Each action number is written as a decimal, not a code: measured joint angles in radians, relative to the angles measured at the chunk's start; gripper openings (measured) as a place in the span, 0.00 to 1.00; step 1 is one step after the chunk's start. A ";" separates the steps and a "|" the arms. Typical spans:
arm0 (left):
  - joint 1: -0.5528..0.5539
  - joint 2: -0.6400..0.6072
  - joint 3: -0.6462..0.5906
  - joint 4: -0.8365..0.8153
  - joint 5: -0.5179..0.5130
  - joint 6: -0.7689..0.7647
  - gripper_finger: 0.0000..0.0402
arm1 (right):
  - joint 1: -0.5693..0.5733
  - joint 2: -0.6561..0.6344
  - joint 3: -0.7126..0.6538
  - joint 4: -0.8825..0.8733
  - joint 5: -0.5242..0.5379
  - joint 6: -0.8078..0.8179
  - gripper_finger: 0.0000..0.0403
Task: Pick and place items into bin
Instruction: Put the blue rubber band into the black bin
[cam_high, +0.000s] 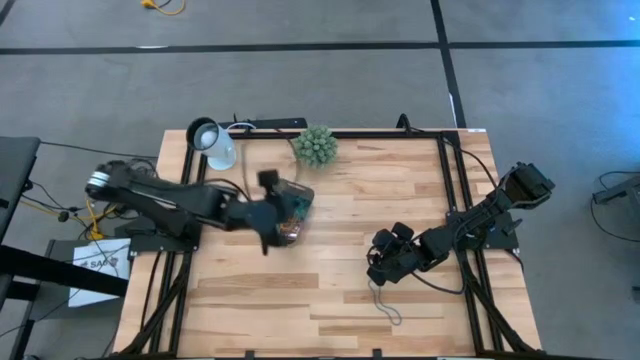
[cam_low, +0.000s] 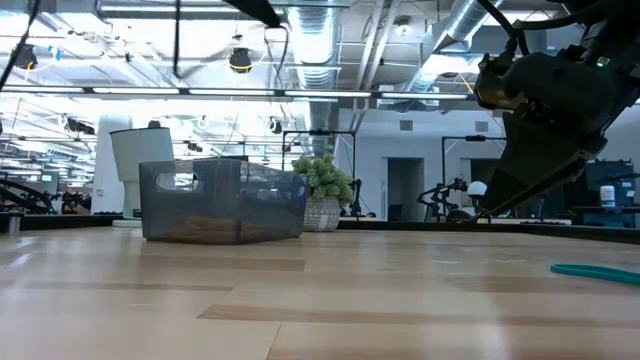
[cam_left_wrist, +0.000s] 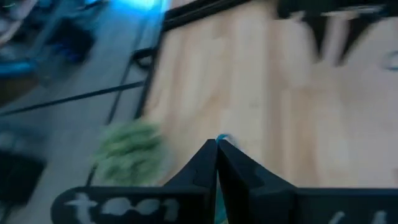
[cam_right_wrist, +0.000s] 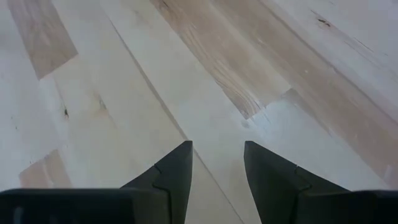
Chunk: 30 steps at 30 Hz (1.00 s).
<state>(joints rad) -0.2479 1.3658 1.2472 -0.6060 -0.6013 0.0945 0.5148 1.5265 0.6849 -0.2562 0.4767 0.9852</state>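
Smoky translucent bin (cam_high: 292, 212) already holds several loops; the left gripper (cam_left_wrist: 217, 163) hovers over it, jaws closed on a teal loop (cam_left_wrist: 222, 138). One teal loop (cam_high: 386, 304) remains on the table (cam_high: 350, 290) beside the right gripper (cam_right_wrist: 217, 171), jaws open.

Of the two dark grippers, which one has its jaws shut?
The left gripper, over the dark translucent bin: its jaws meet, pinching something teal. The right gripper has a clear gap and holds nothing.
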 joint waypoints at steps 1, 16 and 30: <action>0.007 -0.023 0.001 -0.033 -0.027 -0.015 0.00 | 0.000 0.000 0.000 0.000 0.001 0.000 0.35; 0.315 -0.003 -0.288 0.195 0.264 -0.031 0.00 | 0.000 0.000 0.000 0.011 0.003 0.001 0.35; 0.459 0.125 -0.432 0.265 0.423 -0.055 0.00 | 0.000 0.000 0.000 0.006 0.021 -0.024 0.35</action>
<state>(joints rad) 0.2115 1.4907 0.8152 -0.3412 -0.1782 0.0397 0.5148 1.5261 0.6853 -0.2500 0.4977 0.9607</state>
